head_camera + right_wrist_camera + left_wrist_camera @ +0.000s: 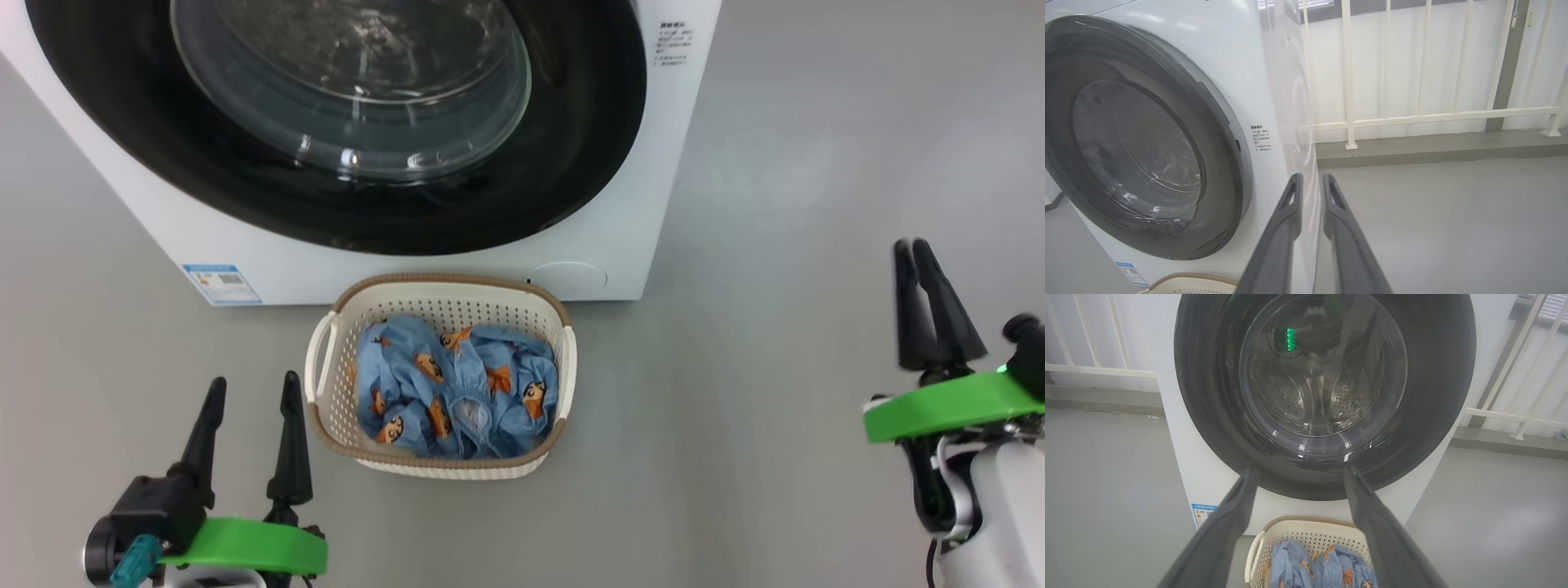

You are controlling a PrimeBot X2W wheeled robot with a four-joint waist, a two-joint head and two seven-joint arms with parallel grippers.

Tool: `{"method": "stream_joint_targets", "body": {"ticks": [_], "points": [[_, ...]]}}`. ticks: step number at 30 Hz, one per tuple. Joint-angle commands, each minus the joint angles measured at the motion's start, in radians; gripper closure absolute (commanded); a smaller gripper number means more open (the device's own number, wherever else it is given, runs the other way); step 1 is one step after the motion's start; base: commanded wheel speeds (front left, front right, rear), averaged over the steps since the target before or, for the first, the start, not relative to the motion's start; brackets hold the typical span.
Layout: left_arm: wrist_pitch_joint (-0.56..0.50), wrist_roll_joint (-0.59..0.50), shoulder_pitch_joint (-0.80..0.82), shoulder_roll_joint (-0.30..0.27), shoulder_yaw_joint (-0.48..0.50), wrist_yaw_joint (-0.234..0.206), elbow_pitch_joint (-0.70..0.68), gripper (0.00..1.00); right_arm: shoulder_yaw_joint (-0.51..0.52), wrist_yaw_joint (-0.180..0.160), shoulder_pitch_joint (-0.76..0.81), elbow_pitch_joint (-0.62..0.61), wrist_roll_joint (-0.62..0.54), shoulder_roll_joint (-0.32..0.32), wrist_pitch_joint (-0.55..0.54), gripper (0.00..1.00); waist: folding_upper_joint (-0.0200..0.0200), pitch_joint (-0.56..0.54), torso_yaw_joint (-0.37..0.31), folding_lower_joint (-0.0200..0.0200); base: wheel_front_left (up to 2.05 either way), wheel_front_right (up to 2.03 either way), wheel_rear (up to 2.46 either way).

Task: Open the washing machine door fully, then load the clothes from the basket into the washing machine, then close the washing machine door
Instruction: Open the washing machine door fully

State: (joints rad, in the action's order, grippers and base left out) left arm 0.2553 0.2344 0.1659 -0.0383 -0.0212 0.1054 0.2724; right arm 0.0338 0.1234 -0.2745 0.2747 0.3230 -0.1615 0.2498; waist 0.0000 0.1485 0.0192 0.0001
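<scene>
Washing machine door (pixel 584 155) is seen shut on the washing machine (pixel 629 220) across the top of the head view. The basket (pixel 445 282) is set on the floor just below it at centre, with the clothes (pixel 457 384) heaped inside. Left gripper (pixel 255 378) at lower left is spread wide and empty; right gripper (pixel 912 243) at the right edge is narrowed to a slim gap, nothing held.

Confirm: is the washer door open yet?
No, the washing machine door lies flush against the front of the washing machine, right wrist view.
</scene>
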Motion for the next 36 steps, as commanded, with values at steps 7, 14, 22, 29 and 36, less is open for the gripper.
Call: {"method": "stream_joint_targets", "body": {"ticks": [7,14,22,29,36], "points": [[0.006,-0.014,0.059,-0.012,0.036,0.014,-0.052,0.0,-0.01,0.007,-0.111,-0.005,0.152,-0.056,0.012,1.0,0.0,0.069,0.025,-0.0001,0.0,0.0,0.0],[0.006,-0.013,0.09,-0.012,0.039,0.019,-0.08,0.0,-0.073,0.007,-0.202,0.013,0.389,-0.13,0.012,1.0,0.0,0.136,0.043,-0.0001,0.0,0.0,0.0],[0.006,-0.013,0.12,-0.012,0.043,0.022,-0.105,0.0,-0.173,0.007,-0.298,0.049,0.625,-0.216,0.012,1.0,0.0,0.199,0.059,-0.0001,0.0,0.0,0.0],[0.006,-0.012,0.143,-0.012,0.041,0.024,-0.122,0.0,-0.27,0.007,-0.402,0.059,0.855,-0.294,-0.032,1.0,0.0,0.249,0.071,-0.0001,0.0,0.0,0.0],[0.006,-0.004,0.164,-0.012,0.03,0.025,-0.137,0.0,-0.328,0.007,-0.501,0.015,1.082,-0.345,-0.129,1.0,0.0,0.291,0.084,-0.0001,0.0,0.0,0.0]]}}
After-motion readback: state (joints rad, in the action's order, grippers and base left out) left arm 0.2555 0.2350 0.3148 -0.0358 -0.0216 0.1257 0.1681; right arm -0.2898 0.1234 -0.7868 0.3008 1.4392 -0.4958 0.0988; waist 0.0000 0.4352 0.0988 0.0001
